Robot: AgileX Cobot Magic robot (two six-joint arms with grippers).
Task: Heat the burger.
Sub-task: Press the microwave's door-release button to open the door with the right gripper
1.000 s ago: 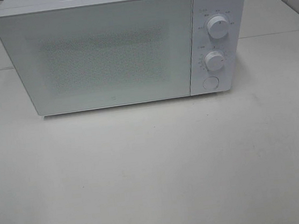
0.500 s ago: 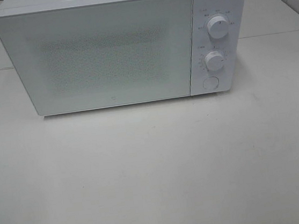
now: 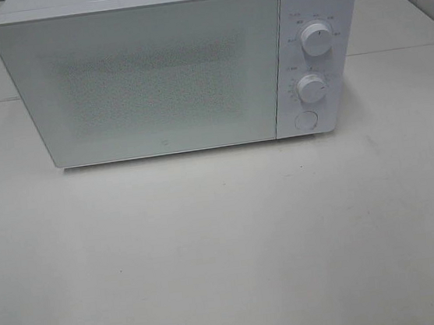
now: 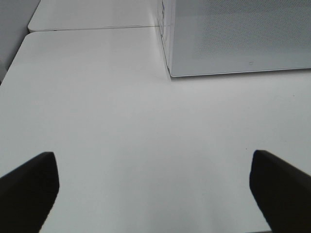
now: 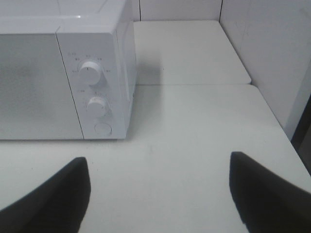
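Observation:
The burger is out of view in every frame. A white microwave stands at the back of the white table with its door shut; two round knobs and a round button sit on its right panel. My left gripper is open over bare table, near the microwave's left front corner, with nothing between its dark fingers. Off to the right of the microwave, my right gripper is also open and empty. Neither gripper shows in the exterior high view.
The white table stretches in front of the microwave. A wall rises at the table's right side, and a table seam runs behind the microwave's left side.

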